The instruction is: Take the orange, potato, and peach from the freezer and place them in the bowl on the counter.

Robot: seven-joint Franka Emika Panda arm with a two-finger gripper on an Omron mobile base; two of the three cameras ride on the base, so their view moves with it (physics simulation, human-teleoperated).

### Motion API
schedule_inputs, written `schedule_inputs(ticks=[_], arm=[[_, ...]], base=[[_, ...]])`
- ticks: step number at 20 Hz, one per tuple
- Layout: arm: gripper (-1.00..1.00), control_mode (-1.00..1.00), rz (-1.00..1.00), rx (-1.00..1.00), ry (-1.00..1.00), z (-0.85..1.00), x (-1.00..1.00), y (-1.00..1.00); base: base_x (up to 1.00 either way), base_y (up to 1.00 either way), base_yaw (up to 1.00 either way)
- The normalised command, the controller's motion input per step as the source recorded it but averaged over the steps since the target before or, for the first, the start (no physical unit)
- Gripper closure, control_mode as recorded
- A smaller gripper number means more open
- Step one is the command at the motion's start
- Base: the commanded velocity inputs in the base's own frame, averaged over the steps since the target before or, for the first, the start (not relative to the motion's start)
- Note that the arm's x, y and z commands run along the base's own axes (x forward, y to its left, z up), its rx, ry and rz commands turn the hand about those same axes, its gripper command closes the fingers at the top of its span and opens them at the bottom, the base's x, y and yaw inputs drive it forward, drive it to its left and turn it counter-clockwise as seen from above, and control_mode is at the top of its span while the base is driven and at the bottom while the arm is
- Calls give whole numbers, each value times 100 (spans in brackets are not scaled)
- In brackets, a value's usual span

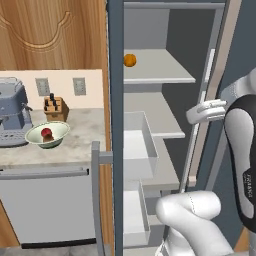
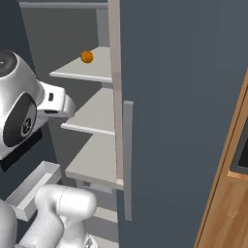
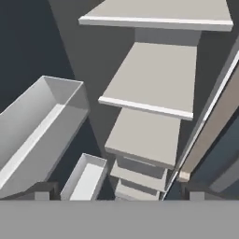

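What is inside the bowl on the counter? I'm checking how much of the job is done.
The bowl holds a red peach and something brownish, likely the potato, partly hidden by the rim. The orange sits on an upper freezer shelf.

No text, label or number can be read anywhere.
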Motion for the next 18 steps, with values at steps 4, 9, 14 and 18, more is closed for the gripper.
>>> schedule_inputs(ticks=[4,9,14,18], arm=[[-100,-100,31,0,-29,20,32,7],[-100,-100,26,0,-15,29,57,13],[-100,-100,15,0,-1,40,65,24],[-100,-100,10,0,0,18,75,11]], base=[[0,0,0],[0,0,0],[0,0,0],[0,0,0]])
